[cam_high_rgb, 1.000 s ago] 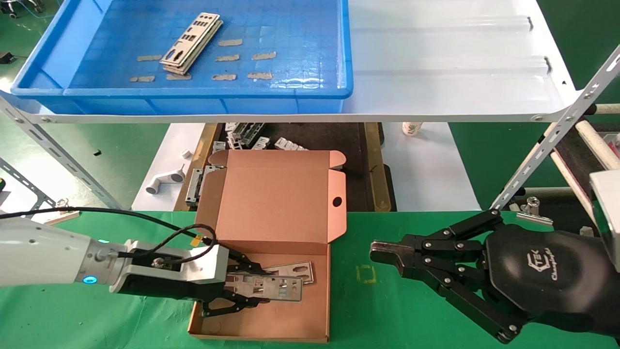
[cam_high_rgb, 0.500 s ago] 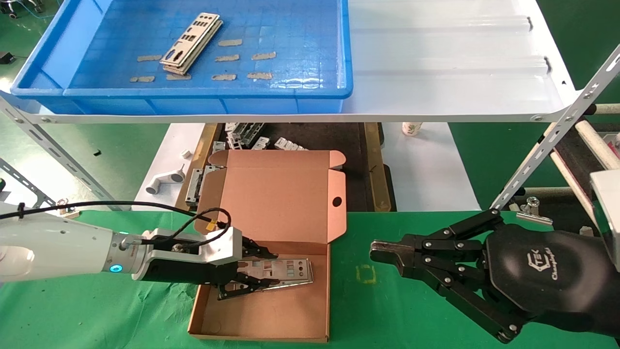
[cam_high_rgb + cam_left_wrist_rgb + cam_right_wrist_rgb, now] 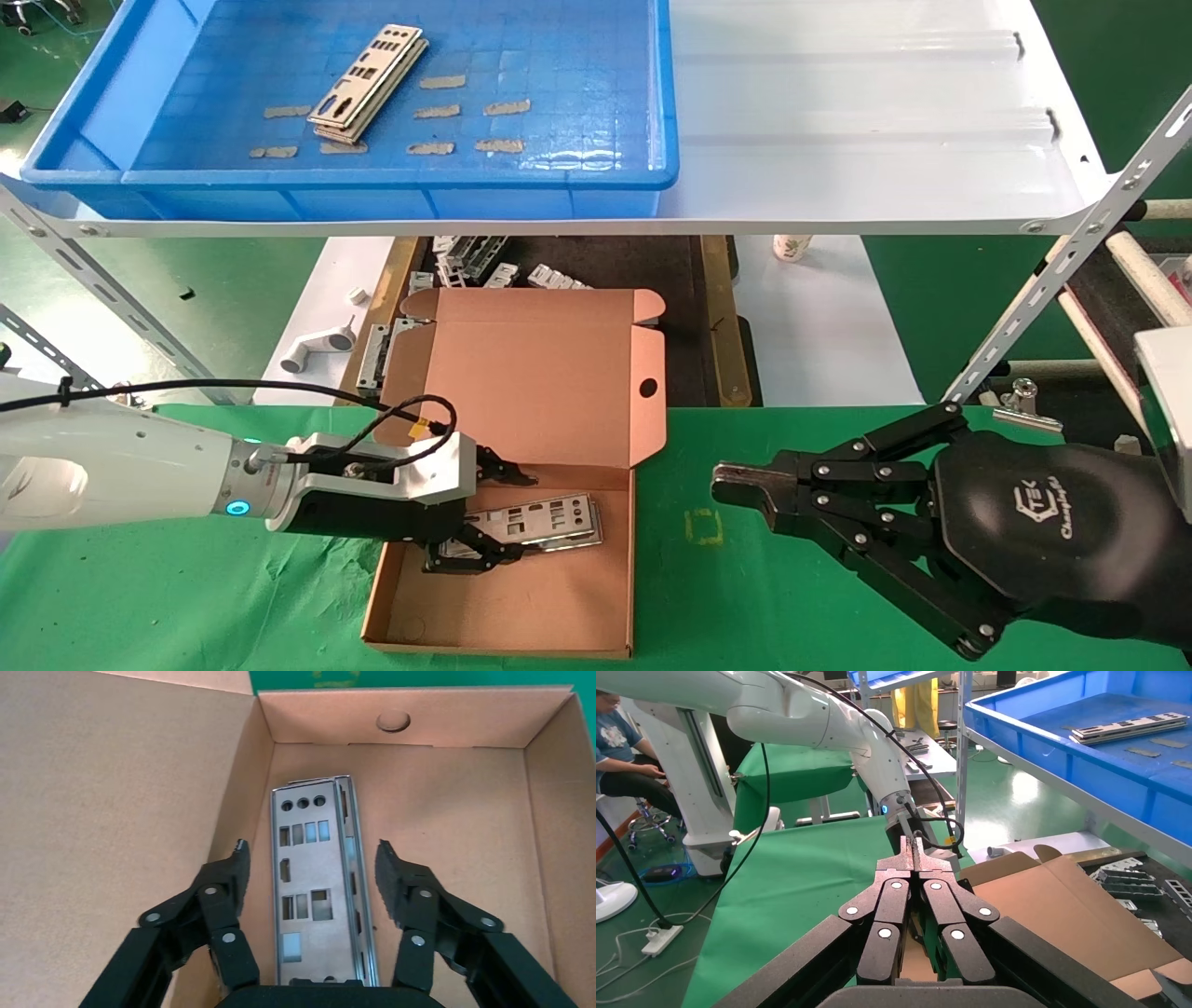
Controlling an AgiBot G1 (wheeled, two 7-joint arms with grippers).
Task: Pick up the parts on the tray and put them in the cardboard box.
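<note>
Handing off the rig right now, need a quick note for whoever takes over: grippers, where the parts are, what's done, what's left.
Left gripper: jaws open, inside the cardboard box, straddling the plates lying flat on its floor, not gripping them.
Right gripper: shut, empty, parked over the green table right of the box.
Done: at least two plates lie stacked in the box.
Left: a stack of plates remains in the blue tray on the shelf. Withdraw the left arm, fetch them.
</note>
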